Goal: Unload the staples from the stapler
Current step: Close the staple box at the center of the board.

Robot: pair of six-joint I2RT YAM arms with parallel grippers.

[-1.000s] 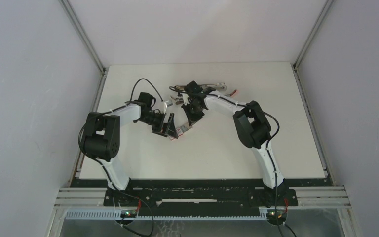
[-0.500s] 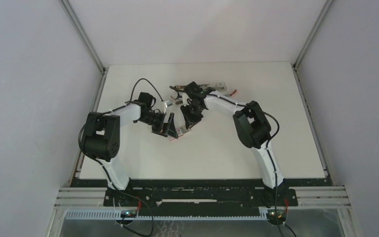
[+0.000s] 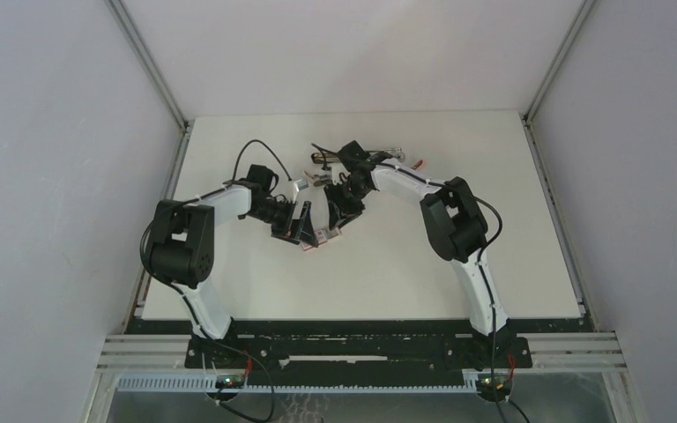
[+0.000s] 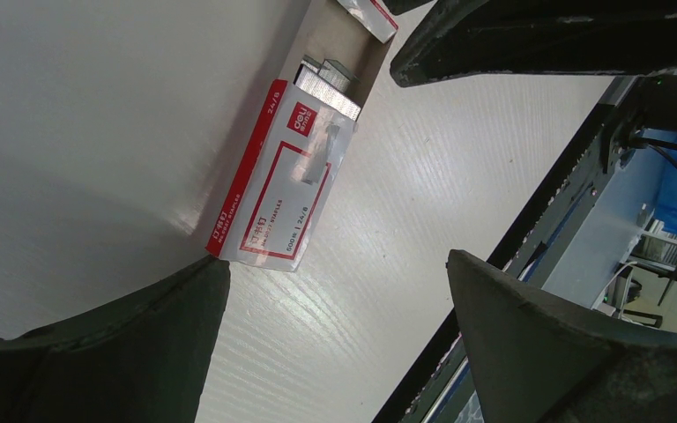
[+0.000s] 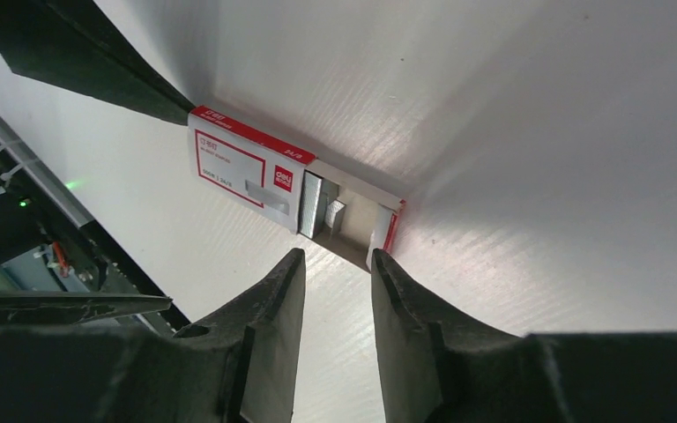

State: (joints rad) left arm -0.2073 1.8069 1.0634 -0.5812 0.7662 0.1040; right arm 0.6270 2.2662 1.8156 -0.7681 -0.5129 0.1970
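Grey staples [image 5: 314, 204] just beyond right pincer [image 5: 336, 263]

The staples [image 5: 312, 205] are short grey metal strips (packed side by side) in the box's [image 5: 238, 167] slid-out tray. The stapler [image 3: 390, 150], perhaps open, lies farther back.

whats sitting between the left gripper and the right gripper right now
The red-and-white staple box, tray slid partly open with grey staples inside, lies between the left gripper and right gripper; the right wrist view shows it best.
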